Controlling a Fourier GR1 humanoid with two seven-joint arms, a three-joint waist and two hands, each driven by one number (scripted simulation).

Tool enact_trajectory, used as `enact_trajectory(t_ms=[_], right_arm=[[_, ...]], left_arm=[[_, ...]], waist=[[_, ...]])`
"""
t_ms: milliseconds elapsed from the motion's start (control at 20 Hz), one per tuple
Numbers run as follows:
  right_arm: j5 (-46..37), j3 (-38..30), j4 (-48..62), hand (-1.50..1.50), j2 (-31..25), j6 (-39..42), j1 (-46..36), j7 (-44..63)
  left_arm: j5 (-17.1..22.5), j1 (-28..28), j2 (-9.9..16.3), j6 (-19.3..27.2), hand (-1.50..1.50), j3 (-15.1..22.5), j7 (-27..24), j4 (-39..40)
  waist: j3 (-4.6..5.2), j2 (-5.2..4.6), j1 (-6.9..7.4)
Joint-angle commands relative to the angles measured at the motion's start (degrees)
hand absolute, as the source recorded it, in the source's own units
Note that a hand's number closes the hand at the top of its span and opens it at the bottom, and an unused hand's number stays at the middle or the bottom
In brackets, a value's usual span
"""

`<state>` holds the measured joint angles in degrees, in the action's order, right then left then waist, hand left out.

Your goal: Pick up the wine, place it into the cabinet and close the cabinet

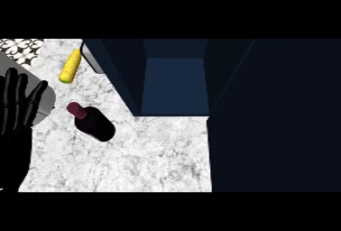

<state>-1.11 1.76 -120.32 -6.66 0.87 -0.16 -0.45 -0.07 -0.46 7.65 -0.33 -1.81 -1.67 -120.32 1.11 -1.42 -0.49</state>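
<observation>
1. One wine bottle (91, 121) stands on the counter (153, 153), just right of the left hand (16, 106), apart from it.
2. Fingers (9, 90) straight, spread, holding nothing.
3. One corn cob (71, 66) lies near the open cabinet (174, 85).

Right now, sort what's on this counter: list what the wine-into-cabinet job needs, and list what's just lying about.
Belongs to the job:
- wine bottle, standing on the counter
- cabinet, open, dark blue inside
- left hand, open, resting at the view's left edge

Just lying about:
- corn cob, lying on the counter left of the cabinet
</observation>
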Motion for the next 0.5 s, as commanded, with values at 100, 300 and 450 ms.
enact_trajectory(t_ms=[100, 300, 450], right_arm=[[-2.8, 4.3, -3.5, -1.5, 2.9, -0.6, 7.4, -3.3], [8.7, 4.0, -1.2, -1.5, -0.7, 8.0, 7.8, 2.7], [11.4, 5.0, -5.4, -1.5, -1.9, 10.0, 9.3, 5.2]], left_arm=[[-8.4, -8.8, -1.9, 8.2, -1.5, -1.6, 2.5, 7.3], [0.7, -10.7, -7.3, 14.0, -1.5, -6.2, 6.1, 13.1], [1.2, -16.8, -7.5, 19.1, -1.5, -4.8, 6.1, 20.0]], waist=[[-1.15, 1.42, -0.67], [-1.04, 0.97, -1.12], [-1.07, 1.18, -1.65]])
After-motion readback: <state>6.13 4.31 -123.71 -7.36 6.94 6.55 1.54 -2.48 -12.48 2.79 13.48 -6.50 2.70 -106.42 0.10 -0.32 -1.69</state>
